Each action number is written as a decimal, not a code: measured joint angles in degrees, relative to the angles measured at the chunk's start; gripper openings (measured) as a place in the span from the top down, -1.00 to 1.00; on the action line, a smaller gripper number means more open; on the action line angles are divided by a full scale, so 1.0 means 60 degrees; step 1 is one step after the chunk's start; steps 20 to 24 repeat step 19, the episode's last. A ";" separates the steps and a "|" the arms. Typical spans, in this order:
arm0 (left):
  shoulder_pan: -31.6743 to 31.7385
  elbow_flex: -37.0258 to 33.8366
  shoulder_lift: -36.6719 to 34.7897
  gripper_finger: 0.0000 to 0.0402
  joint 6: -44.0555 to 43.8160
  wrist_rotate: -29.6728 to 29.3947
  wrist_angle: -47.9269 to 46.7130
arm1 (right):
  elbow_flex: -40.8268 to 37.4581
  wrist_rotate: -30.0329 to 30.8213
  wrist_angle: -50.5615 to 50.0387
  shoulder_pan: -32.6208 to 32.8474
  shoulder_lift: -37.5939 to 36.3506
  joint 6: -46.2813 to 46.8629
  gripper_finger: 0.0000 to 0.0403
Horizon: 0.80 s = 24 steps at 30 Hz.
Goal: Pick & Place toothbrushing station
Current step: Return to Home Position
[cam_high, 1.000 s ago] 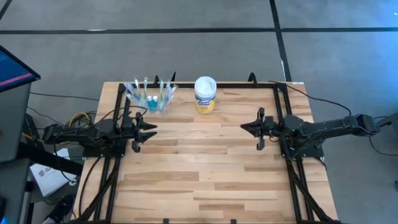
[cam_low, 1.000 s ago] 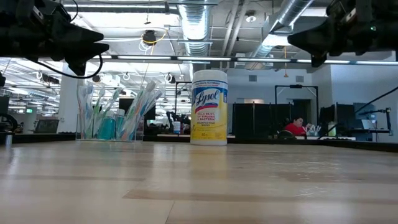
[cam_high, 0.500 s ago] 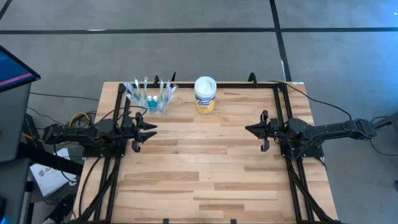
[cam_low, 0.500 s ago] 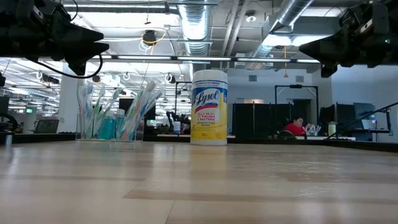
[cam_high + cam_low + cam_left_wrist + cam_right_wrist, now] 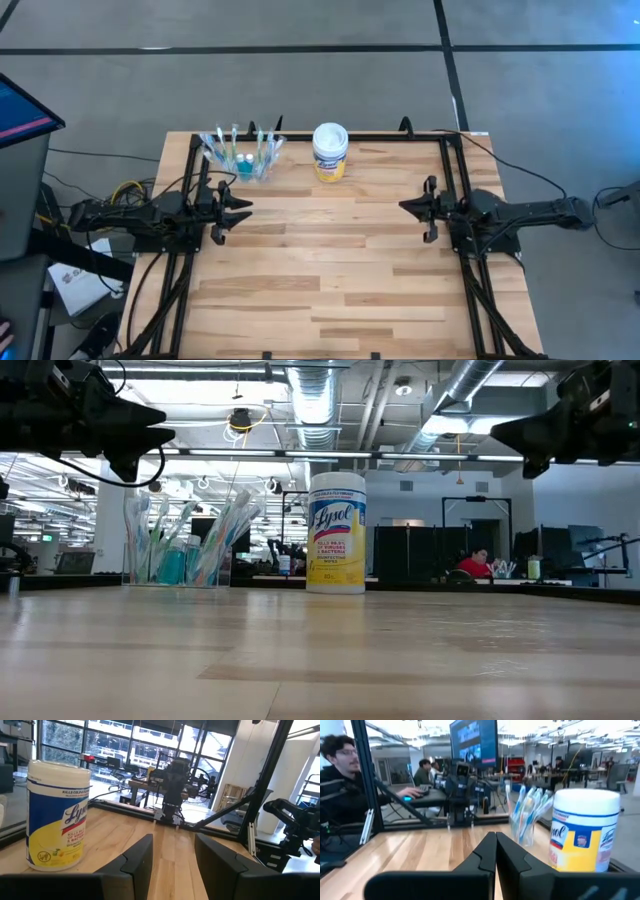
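Fingers (image 5: 485, 855) of right gripper (image 5: 408, 207) hang well apart from cup (image 5: 258, 172).

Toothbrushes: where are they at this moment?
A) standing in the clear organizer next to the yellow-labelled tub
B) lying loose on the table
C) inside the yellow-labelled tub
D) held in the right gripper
A: the toothbrushes stand bunched in the clear organizer beside the yellow-labelled tub, while the left gripper and right gripper hold nothing.
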 joint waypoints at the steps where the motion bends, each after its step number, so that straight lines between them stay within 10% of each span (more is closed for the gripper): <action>1: 0.0000 0.0000 0.0000 0.30 0.0000 0.0000 0.0001 | 0.0000 0.0000 -0.0252 0.0001 -0.0292 0.0008 1.00; 8: 0.0000 0.0000 0.0000 0.30 0.0000 -0.0004 0.0008 | -0.0007 -0.0004 -0.2278 0.0096 -0.2003 0.0559 1.00; 24: 0.0000 0.0000 0.0004 0.30 0.0000 -0.0007 0.0049 | -0.0011 -0.0004 -0.2674 0.0088 -0.1583 0.1743 1.00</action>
